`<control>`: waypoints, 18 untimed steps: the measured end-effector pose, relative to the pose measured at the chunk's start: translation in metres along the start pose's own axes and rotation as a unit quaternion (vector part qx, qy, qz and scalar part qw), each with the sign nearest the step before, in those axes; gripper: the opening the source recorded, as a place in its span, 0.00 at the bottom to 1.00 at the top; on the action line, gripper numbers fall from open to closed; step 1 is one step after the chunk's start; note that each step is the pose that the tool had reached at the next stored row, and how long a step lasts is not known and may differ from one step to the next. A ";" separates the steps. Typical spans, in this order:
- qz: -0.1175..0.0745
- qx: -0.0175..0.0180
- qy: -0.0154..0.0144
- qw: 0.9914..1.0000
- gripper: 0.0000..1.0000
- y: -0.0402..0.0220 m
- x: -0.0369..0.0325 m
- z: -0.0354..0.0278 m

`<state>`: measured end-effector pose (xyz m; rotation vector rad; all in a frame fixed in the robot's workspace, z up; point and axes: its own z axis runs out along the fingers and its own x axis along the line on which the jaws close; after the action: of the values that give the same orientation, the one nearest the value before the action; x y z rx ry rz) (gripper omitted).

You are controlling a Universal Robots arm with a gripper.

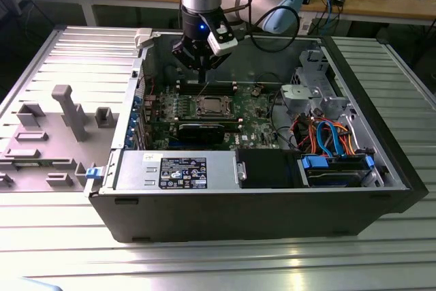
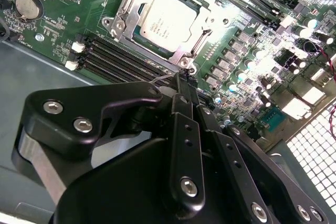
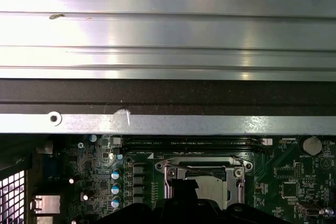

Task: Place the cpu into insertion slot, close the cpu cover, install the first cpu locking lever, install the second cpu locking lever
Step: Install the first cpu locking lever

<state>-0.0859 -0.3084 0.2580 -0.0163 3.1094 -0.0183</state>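
Dull silver metal tops the small flat square cpu (image 2: pixel 169 18), seated level inside the square insertion slot (image 2: pixel 109 23) with its silver rim, amid the green circuit board (image 2: pixel 63 35) of an open black computer case (image 1: pixel 272 212). Folded down around the chip's edges: the thin silver metal cpu cover (image 2: pixel 128 6), a frame plate with a square cut-out, lying flat on the socket.

Just beside one corner of the socket, above the board: the black two-fingered gripper (image 2: pixel 184 81) on its grey arm. In the exterior view, toward the far wall of the case and somewhat to the exterior view's left of its middle. Fingers drawn narrow, tips together, no gap seen between them.

At those tips, a thin silver wire lever (image 2: pixel 163 77); pinched or merely touching, cannot tell. Alongside the socket, long black memory slots (image 2: pixel 123 59). Under the case, a ribbed aluminium table (image 1: pixel 204 264).
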 end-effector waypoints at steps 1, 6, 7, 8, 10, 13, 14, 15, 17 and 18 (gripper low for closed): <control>0.000 0.000 0.000 1.000 0.11 0.0000 0.0000 0.0000; 0.000 -0.007 0.000 1.000 0.11 -0.0006 -0.0001 0.0013; 0.000 -0.008 0.000 1.000 0.11 -0.0006 -0.0001 0.0020; 0.000 -0.009 0.000 1.000 0.11 -0.0006 -0.0002 0.0027; 0.000 -0.009 0.000 1.000 0.11 -0.0006 -0.0007 0.0039; 0.000 -0.009 0.000 1.000 0.11 0.0009 -0.0022 0.0045; 0.000 -0.009 0.000 1.000 0.11 0.0016 -0.0025 0.0047; 0.000 -0.009 0.000 1.000 0.11 0.0020 -0.0027 0.0050; 0.000 -0.009 0.000 1.000 0.11 0.0025 -0.0034 0.0058; 0.000 -0.009 0.000 1.000 0.11 0.0027 -0.0041 0.0060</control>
<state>-0.0817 -0.3057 0.2520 -0.0173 3.1093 0.0100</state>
